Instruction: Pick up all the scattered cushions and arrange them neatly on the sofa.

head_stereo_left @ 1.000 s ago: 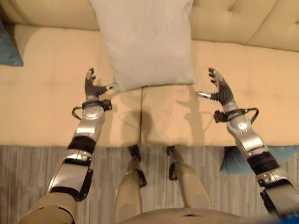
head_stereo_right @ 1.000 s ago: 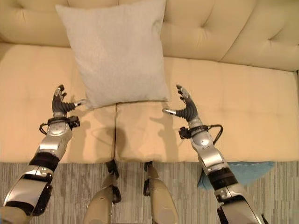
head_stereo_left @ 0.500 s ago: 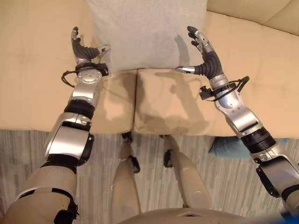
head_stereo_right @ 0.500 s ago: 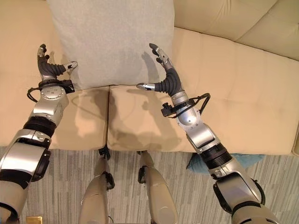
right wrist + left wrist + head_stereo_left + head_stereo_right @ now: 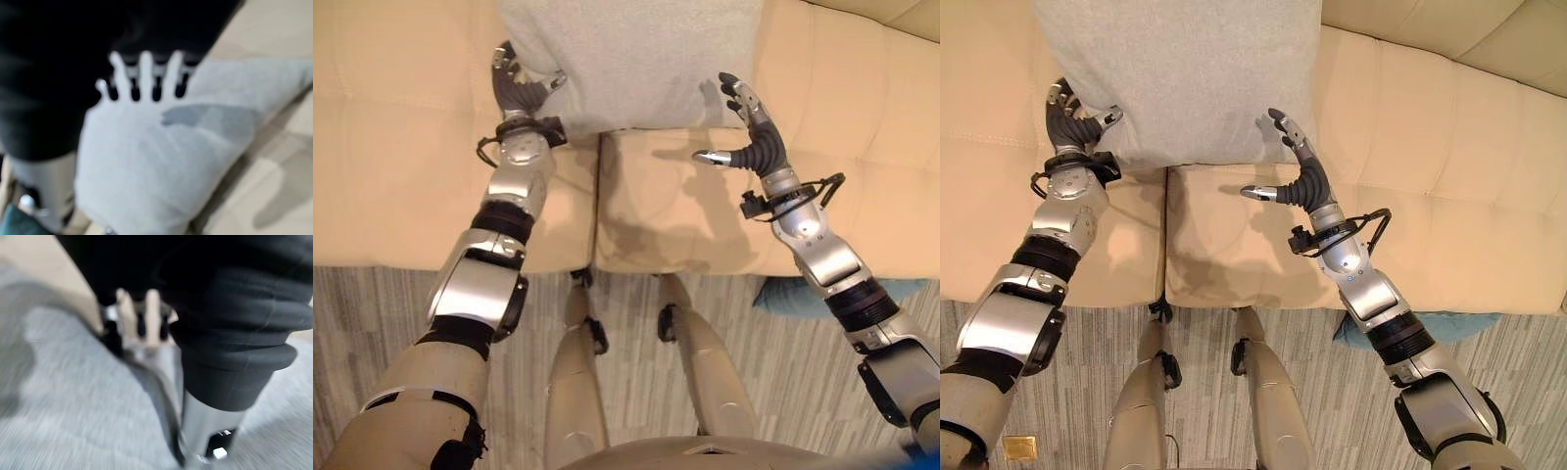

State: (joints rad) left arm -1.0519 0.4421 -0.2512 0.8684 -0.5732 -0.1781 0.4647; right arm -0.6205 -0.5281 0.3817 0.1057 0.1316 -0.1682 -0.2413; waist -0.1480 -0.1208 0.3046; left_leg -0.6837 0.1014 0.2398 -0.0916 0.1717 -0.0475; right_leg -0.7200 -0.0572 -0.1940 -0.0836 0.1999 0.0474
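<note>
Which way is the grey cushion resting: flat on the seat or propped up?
Propped up: the grey cushion leans against the sofa backrest, bottom edge on the seat.

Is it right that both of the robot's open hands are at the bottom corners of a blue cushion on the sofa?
Not quite: the cushion between the left hand and right hand on the sofa is light grey, not blue, as the right eye view shows.

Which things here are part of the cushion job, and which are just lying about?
Part of the job:
grey cushion on the sofa, between both hands
blue cushion on the floor by the sofa's front edge
left hand, at the grey cushion's corner
right hand, open beside it

Lying about:
small yellowish object on the striped rug
</note>
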